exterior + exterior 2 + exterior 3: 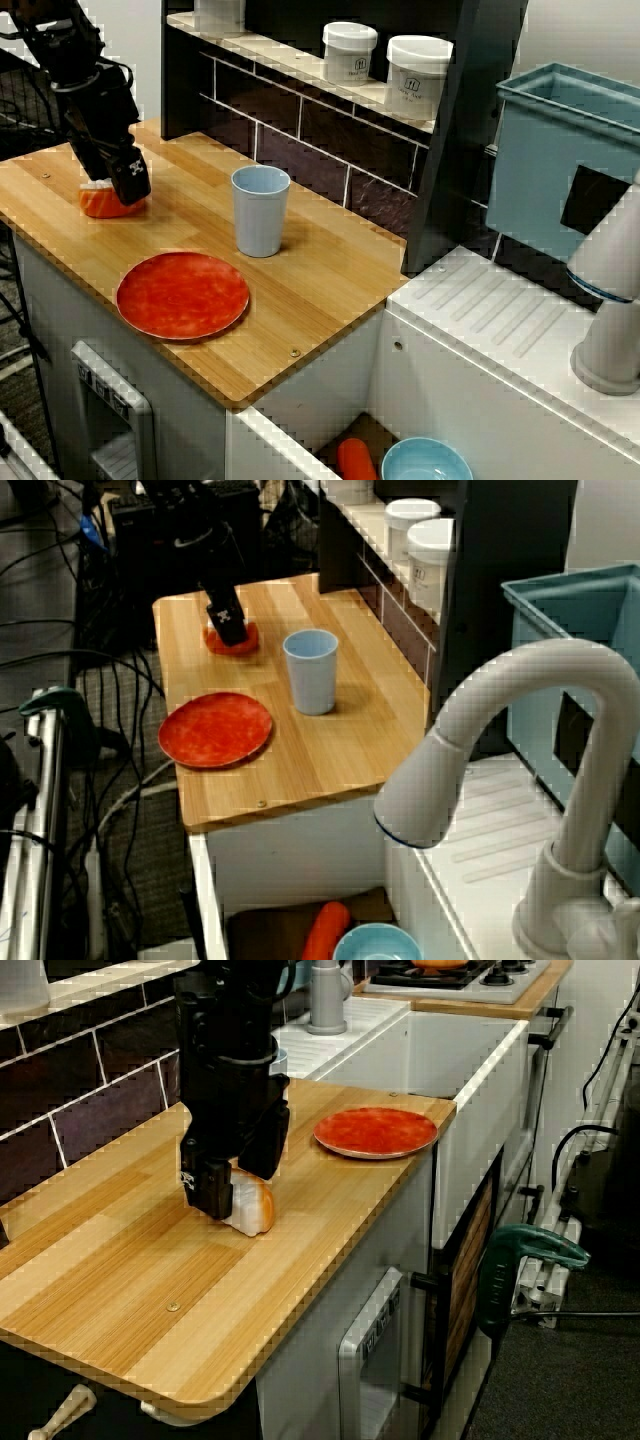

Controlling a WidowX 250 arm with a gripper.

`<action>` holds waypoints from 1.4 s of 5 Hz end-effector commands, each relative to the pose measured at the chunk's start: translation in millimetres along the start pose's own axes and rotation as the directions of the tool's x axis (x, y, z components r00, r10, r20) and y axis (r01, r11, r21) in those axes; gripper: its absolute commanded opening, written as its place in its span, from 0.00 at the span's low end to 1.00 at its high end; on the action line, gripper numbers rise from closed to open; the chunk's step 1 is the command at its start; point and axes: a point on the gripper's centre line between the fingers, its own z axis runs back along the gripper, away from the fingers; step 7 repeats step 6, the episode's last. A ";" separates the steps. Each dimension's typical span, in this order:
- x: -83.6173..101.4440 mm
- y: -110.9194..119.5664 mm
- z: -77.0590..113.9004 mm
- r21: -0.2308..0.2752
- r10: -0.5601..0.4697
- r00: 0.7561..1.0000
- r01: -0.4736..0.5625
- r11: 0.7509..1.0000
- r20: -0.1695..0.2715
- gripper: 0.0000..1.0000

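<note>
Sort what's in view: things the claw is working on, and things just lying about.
At work:
claw
orange food piece, between the open fingers

Lying about:
red plate
blue cup
white jars
blue bowl
tap

Black arm (88, 95) angles steeply down, jaws pointing downward.

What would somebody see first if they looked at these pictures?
The big black gripper stands out first, down over a small orange and white food piece at one end of the wooden counter. Next comes the bright red plate near the counter's front edge, with a light blue cup standing upright just behind it.
</note>
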 end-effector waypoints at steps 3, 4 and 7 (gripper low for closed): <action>-6.1 -2.4 26.5 -0.084 -0.076 0.997 0.076 0.994 0.006 0.00; -1.6 -2.1 29.3 -0.145 -0.097 0.995 0.095 0.985 -0.006 0.00; 1.0 -3.3 25.2 -0.250 -0.122 0.992 0.110 0.962 -0.034 0.00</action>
